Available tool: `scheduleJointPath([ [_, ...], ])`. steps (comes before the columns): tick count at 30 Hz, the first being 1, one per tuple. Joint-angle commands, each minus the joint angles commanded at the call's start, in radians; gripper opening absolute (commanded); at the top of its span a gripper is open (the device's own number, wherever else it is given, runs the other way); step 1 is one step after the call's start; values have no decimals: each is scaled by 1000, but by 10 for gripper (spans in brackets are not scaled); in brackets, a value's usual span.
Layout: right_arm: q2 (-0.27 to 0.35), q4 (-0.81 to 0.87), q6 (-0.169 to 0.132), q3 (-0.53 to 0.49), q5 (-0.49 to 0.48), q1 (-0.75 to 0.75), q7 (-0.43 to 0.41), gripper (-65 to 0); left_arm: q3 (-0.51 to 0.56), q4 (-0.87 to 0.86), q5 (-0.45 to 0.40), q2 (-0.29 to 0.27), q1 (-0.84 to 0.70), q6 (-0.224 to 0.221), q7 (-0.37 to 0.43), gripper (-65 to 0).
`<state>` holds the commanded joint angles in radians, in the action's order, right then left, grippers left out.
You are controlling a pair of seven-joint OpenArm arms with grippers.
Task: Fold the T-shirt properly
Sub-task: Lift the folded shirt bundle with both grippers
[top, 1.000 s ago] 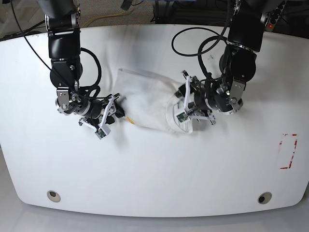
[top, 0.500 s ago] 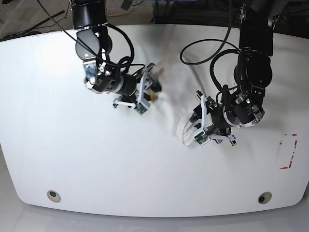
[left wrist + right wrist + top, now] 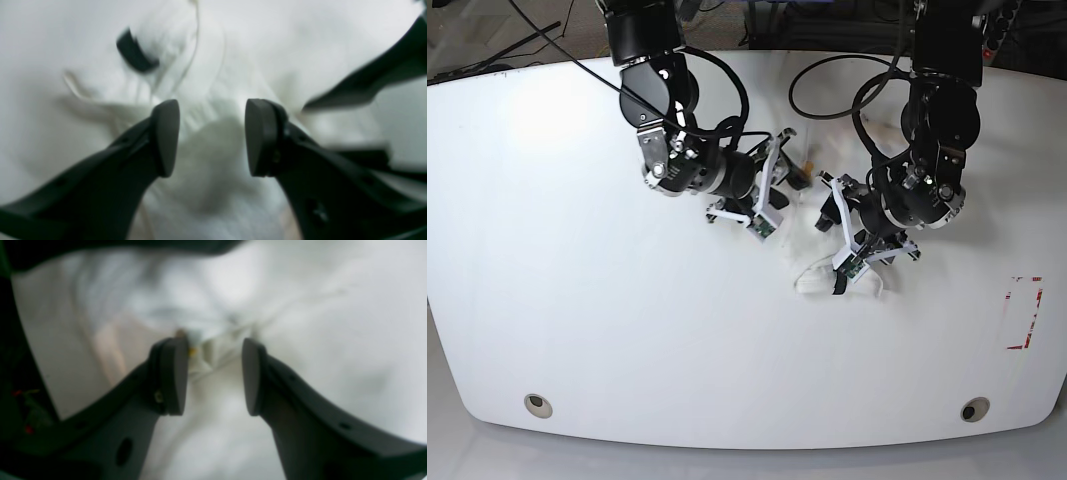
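Observation:
The white T-shirt [image 3: 813,279] is bunched into a small heap on the white table [image 3: 627,330], between my two grippers. My right gripper [image 3: 770,196], on the base view's left, is open over a gathered fold of it. In the right wrist view the gripper [image 3: 213,373] has crumpled cloth [image 3: 300,306] and a small orange spot of print between its fingertips. My left gripper [image 3: 843,258] is over the heap. In the left wrist view the gripper [image 3: 210,136] has cloth [image 3: 213,66] bulging between its fingers, and a black neck label [image 3: 135,55] shows. Most of the print is hidden.
A red-marked rectangle [image 3: 1025,312] lies near the table's right edge. Two round holes [image 3: 539,405] [image 3: 973,409] sit near the front edge. Black cables loop behind both arms at the back.
The shirt lay spread between the grippers; now it is gathered into a small heap. The right gripper swung up and to the right with its cloth, close to the left gripper.

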<state>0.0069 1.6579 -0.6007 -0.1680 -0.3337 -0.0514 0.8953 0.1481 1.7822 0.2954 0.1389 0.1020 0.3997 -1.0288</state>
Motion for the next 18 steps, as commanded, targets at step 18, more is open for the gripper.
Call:
scheduleJointPath([
  [18, 78, 2, -61, 215, 0, 20, 2, -404, 5, -261, 0, 57, -161, -195, 278, -172],
])
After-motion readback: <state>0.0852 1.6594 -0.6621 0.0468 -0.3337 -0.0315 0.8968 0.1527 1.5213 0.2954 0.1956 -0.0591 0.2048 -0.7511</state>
